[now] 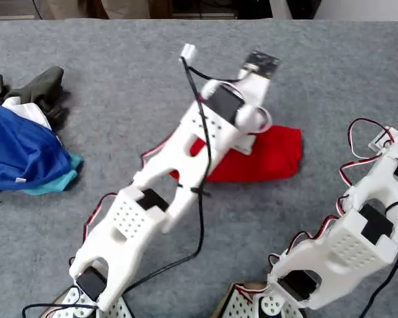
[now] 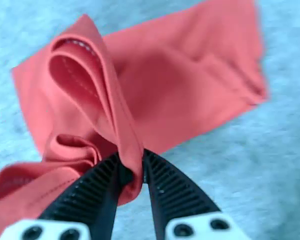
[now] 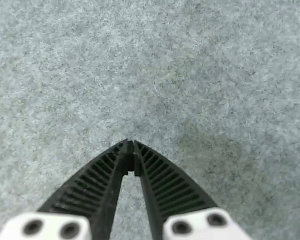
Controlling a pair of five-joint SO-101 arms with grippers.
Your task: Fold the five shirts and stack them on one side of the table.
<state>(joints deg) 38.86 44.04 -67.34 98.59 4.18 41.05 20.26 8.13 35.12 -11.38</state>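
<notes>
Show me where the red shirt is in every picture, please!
High view: the red shirt lies right of centre, partly under the left arm.
Left wrist view: it spreads across the middle, with a fold pinched in the left gripper.
Right wrist view: the right gripper, shut, over the grey table.
Shared landmark: the grey table.

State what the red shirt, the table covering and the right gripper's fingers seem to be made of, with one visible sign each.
Red shirt: thin woven or knit cloth, matt; it folds softly and shows stitched hems.
Table covering: probably grey felt or short-pile carpet; speckled, fuzzy surface.
Right gripper's fingers: likely hard black plastic; moulded ribs.
</notes>
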